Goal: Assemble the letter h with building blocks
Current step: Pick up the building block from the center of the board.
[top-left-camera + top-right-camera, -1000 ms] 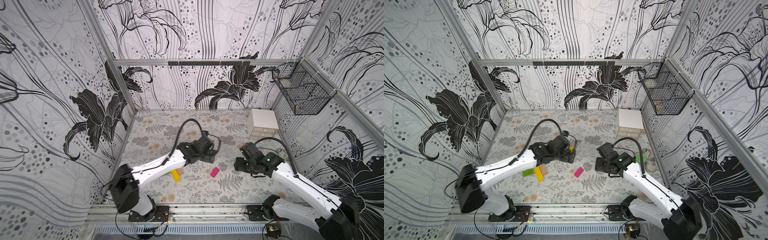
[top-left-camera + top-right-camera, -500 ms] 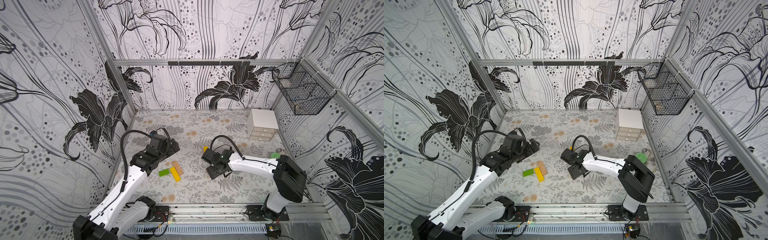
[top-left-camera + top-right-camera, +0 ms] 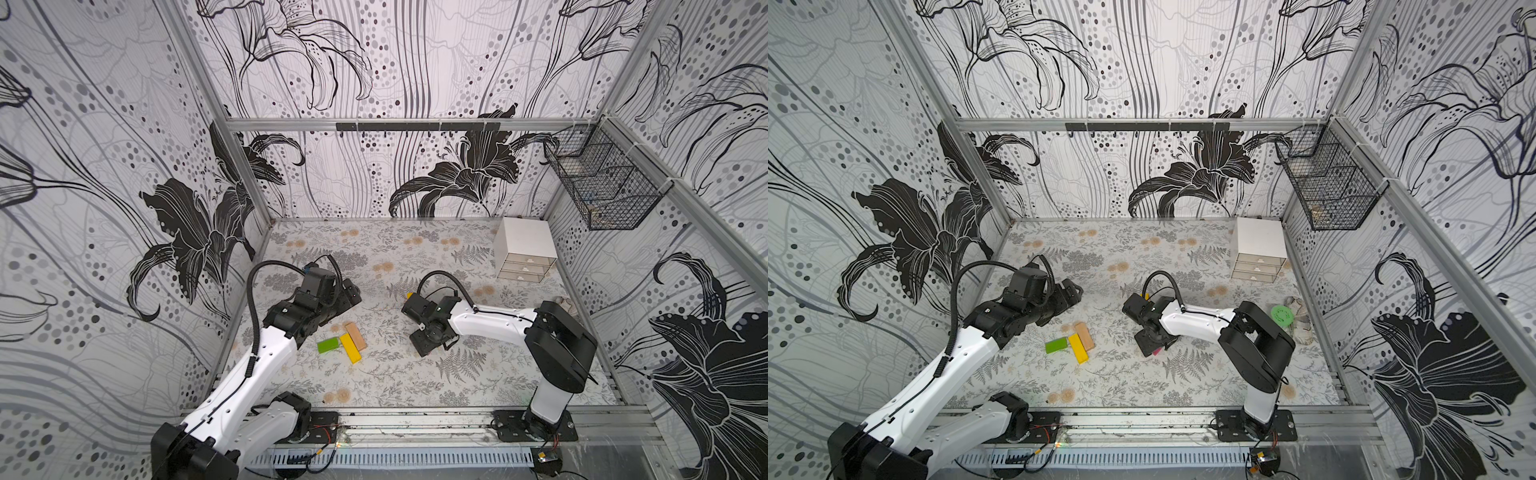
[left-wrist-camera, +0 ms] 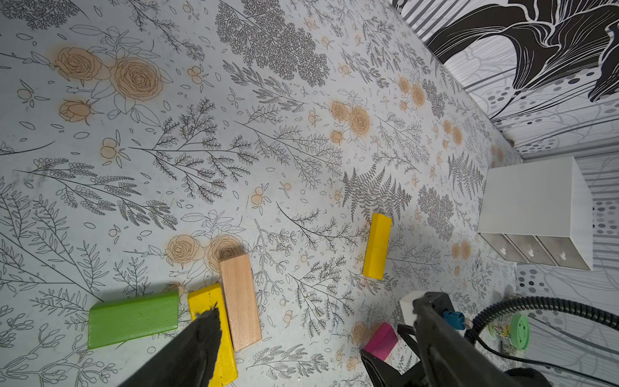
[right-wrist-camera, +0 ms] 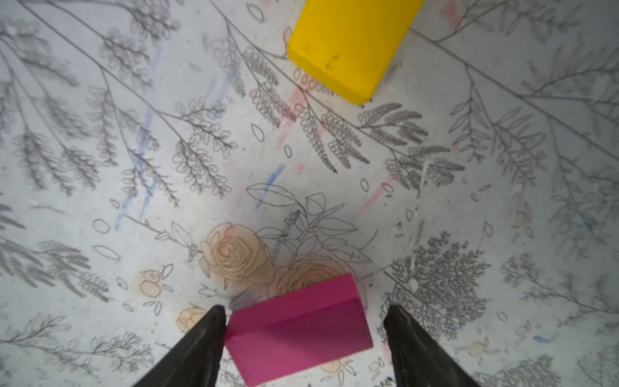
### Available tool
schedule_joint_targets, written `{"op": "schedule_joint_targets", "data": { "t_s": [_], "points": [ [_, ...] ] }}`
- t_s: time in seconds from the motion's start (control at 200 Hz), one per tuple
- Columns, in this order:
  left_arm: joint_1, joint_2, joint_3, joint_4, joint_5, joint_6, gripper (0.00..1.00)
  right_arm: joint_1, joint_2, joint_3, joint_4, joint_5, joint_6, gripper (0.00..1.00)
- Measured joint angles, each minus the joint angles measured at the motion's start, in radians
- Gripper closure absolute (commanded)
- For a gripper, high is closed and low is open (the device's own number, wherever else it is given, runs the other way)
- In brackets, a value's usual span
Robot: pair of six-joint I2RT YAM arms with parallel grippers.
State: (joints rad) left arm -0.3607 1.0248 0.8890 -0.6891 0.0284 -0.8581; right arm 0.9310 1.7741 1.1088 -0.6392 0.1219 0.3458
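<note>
While spread, right hand (image 5: pixel 304 306) astride magenta block (image 5: pixel 298 338), yellow block (image 5: pixel 351 47) near; left hand (image 3: pixel 352 294) spread well above tabletop.

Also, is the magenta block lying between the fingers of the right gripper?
Yes, the right wrist view shows the magenta block lying between the two spread fingers of the right gripper.

On floral-print tabletop (image 3: pixel 374 386), L of centre: short green block (image 3: pixel 327 345), long yellow block (image 3: pixel 350 348) and long tan wood block (image 3: pixel 356 336) side by side, L to R. Second long yellow block (image 4: pixel 377 246) well apart to R, further back. Short magenta block (image 5: pixel 298 330) in front of it, btwn right gripper (image 5: pixel 304 307) fingers. White mini drawer chest (image 3: pixel 524 245) in back-R corner.
</note>
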Motion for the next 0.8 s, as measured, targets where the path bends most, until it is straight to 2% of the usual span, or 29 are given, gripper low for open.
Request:
{"op": "schedule_joint_targets", "data": {
  "t_s": [0.115, 0.521, 0.801],
  "points": [
    [0.002, 0.009, 0.000, 0.000, 0.003, 0.006, 0.11, -0.002, 0.000, -0.005, 0.005, -0.011, 0.000, 0.27],
    [0.010, 0.035, 0.000, 0.001, 0.011, 0.020, 0.13, -0.002, -0.018, -0.052, 0.042, -0.074, 0.005, 0.26],
    [0.014, 0.061, -0.017, 0.010, 0.027, 0.019, 0.13, -0.001, -0.032, -0.060, 0.042, -0.077, 0.026, 0.34]
  ]
}}
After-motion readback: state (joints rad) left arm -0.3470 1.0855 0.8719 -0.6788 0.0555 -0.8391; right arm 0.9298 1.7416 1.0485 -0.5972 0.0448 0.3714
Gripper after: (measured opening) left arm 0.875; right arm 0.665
